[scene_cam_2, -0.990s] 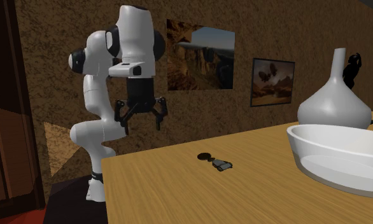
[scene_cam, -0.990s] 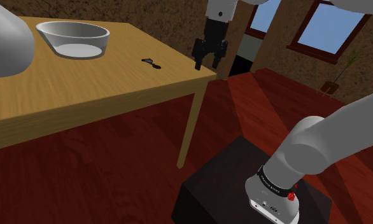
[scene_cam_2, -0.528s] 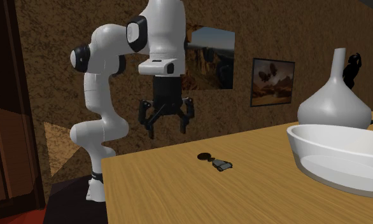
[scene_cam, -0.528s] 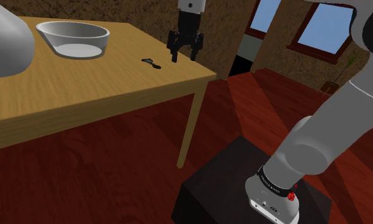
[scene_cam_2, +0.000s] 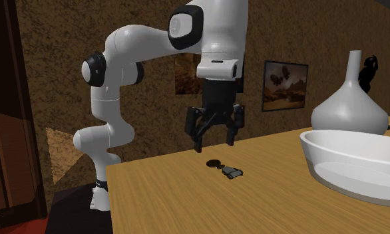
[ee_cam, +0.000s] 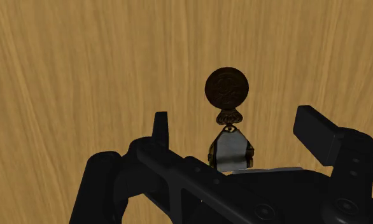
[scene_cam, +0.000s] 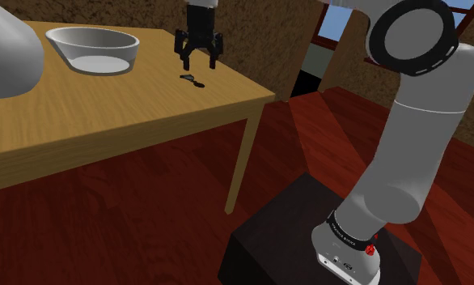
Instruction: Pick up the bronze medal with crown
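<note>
Shoulder view has the black gripper (scene_cam: 198, 65) hanging over the wooden table (scene_cam: 106, 121), its two fingers spread wide with nothing between them and clear of the surface. Just below it the medal (scene_cam: 192, 79) lies flat on the tabletop near the table's corner, well apart from the white bowl (scene_cam: 94, 48). Seen from the wrist, it is a dark brownish disc joined by a small crown-shaped piece to a grey ribbon end, which appears to lie roughly midway between the open fingers.
</note>
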